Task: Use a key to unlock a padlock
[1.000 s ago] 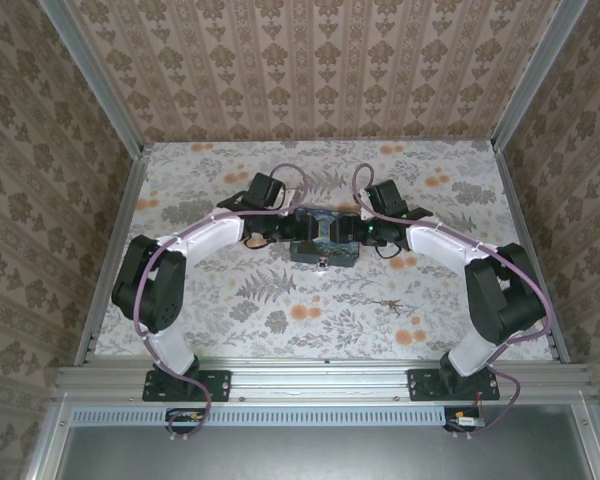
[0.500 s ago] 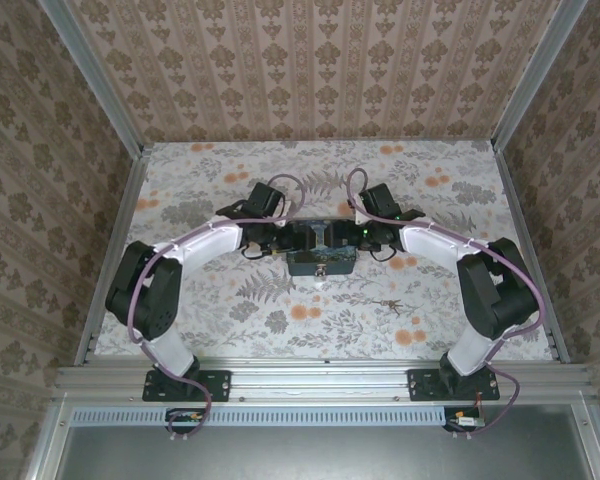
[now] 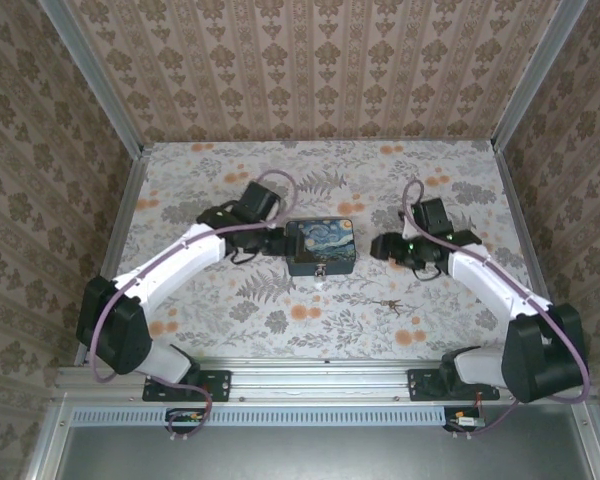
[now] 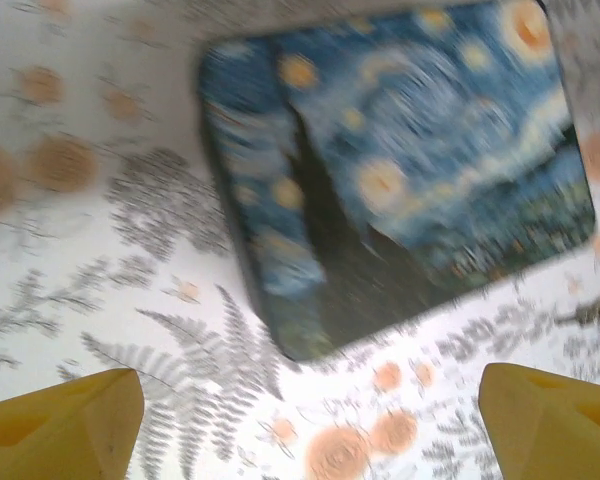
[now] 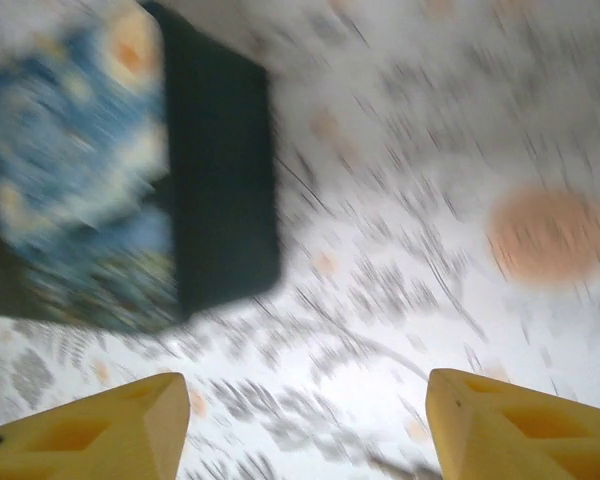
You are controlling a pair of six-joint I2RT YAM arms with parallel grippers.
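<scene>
Yellow fingers (image 4: pixel 65 420) of our left claw (image 4: pixel 310 425) are spread wide with nothing between them, over the flowery table (image 4: pixel 100 230) and close by the box (image 4: pixel 400 170) with the blue starry lid. Our right claw (image 5: pixel 305 425) is spread wide and bare too, on the other side of the box and a bit away from it. We think the padlock (image 3: pixel 323 268) is the tiny shiny bit on the box's near side, but it is too small to see well.
</scene>
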